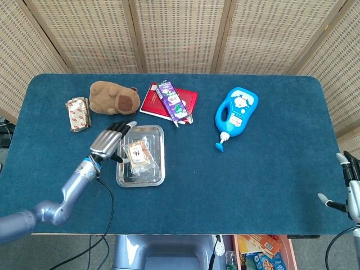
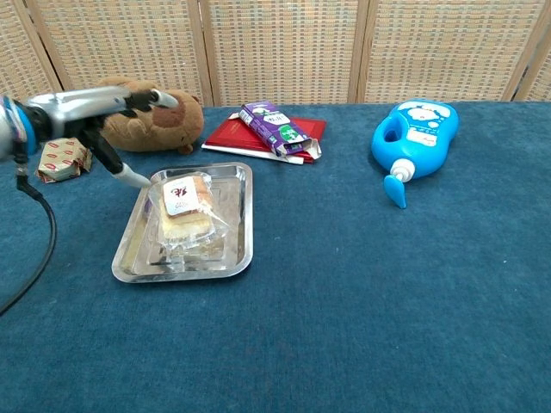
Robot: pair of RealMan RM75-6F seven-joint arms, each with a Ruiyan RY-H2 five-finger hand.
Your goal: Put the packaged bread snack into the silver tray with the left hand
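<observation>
The packaged bread snack [image 1: 138, 152] [image 2: 185, 206], a clear wrapper with a red and white label, lies inside the silver tray [image 1: 140, 181] [image 2: 181, 273]. My left hand [image 1: 111, 139] [image 2: 86, 107] hovers over the tray's left rim with its fingers spread and nothing in it, just apart from the snack. My right hand [image 1: 349, 185] shows only at the table's right front corner in the head view. It is far from the tray, fingers apart and empty.
Behind the tray sit a brown plush animal [image 1: 114, 97], a small wrapped packet [image 1: 77, 113] to its left, and a red book [image 1: 151, 101] with a purple carton [image 1: 173, 101] on it. A blue bottle [image 1: 235, 112] lies toward the back right.
</observation>
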